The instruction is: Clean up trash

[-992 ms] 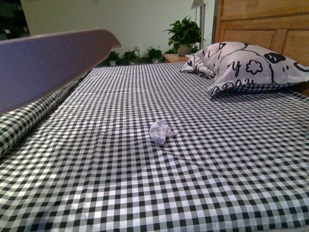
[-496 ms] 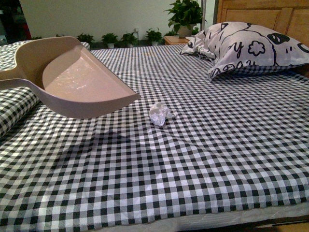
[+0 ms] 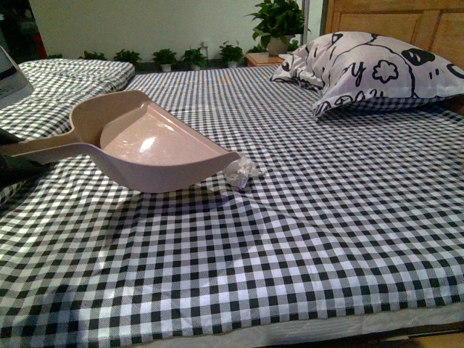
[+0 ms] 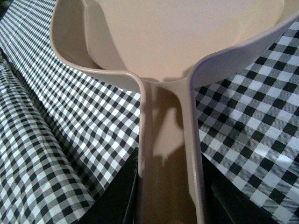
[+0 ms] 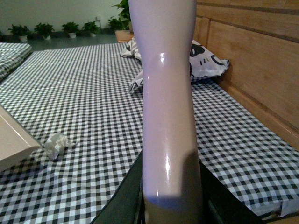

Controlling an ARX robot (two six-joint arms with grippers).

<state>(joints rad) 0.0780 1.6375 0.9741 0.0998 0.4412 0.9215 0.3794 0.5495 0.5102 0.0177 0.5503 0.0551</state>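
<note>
**Operator:** What does the front view give me?

**Observer:** Your left gripper (image 3: 13, 161) is only a dark shape there, cut by the frame edge, so you cannot judge its grip from this view. The dustpan (image 3: 156, 148) goes out from it. It is smooth pink plastic, scoop-shaped, with a shine inside. The trash (image 3: 243, 171), a small crumpled white-grey ball, lies on the checked sheet (image 3: 290, 254) far ahead of those fingers, just beside the front lip of the dustpan. The lip hides one side of the ball, so you cannot tell if they touch. A soft pillow (image 3: 370, 72) with black drawings lies well beyond.

**Operator:** And the left wrist view?

**Observer:** Here your fingers (image 4: 119, 198), dark and matte, stand on both sides of the channel-shaped handle of the dustpan and are clenched on it. The scoop widens ahead of the fingers, and the frame cuts off its front lip.

**Operator:** The right wrist view?

**Observer:** Your right gripper (image 5: 170, 205) grasps a pale glossy handle (image 5: 168, 93), rounded and hard-looking, which rises straight from between the fingers. Its far end is cut off, so you cannot tell which tool it is. The trash lies on the sheet well ahead of these fingers, near a corner of the dustpan. A wooden headboard (image 5: 252, 56) with flat panels runs along the other side.
</note>
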